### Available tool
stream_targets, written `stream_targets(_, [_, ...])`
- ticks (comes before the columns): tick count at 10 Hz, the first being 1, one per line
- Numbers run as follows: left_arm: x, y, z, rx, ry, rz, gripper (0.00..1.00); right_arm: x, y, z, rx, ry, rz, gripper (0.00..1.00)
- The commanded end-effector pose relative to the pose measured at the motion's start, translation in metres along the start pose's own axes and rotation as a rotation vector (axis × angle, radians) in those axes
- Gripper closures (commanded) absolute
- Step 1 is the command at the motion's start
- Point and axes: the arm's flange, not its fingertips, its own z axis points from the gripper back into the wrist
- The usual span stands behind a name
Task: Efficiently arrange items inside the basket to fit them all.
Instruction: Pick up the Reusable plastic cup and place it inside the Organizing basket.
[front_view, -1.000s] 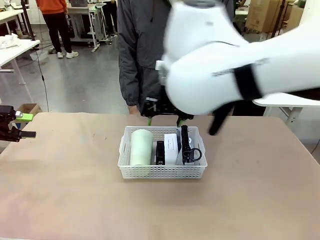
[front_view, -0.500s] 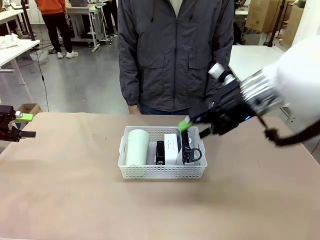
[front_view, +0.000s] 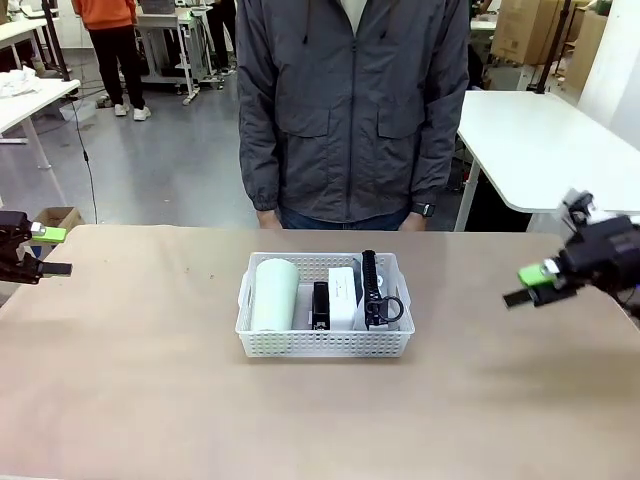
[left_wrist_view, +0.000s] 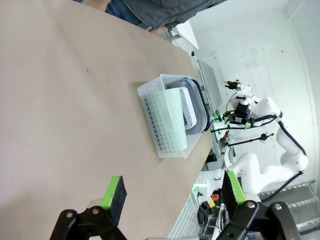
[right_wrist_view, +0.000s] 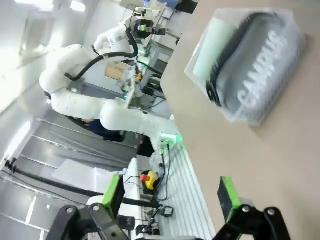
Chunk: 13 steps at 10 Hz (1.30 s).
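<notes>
Across the counter (front_view: 150, 390) from the front camera, I am seeing my right gripper (front_view: 533, 283) now hanging out at the right edge, pulled back from above the basket (front_view: 325, 343), jaws open and empty. My left gripper (front_view: 40, 250) is sitting unchanged at the left edge, jaws spread. One basket is holding four items: one pale green cup (front_view: 276, 293), one black stapler (front_view: 320, 304), one white device (front_view: 342, 297), one pouch (front_view: 378, 290). A person (front_view: 350, 110) is standing behind it.

Left wrist: I am looking at the basket (left_wrist_view: 160, 127) side-on, pads (left_wrist_view: 114, 192) apart.

Right wrist: the "CAMPUS" pouch (right_wrist_view: 260, 75) is lying against the basket wall.
</notes>
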Motion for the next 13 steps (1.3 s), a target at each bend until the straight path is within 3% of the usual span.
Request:
stream_targets(1, [-0.001, -0.003, 0.001, 0.001, 0.006, 0.008, 0.0, 0.002, -0.027, -0.021, -0.052, 0.002, -0.086, 0.0])
stream_targets(2, [-0.001, -0.003, 0.001, 0.001, 0.006, 0.008, 0.0, 0.0, 0.0, 0.0, 0.0, 0.0, 0.0, 0.0])
stream_targets(13, [-0.001, -0.003, 0.001, 0.001, 0.006, 0.008, 0.0, 0.0, 0.0, 0.0, 0.0, 0.0, 0.0, 0.0])
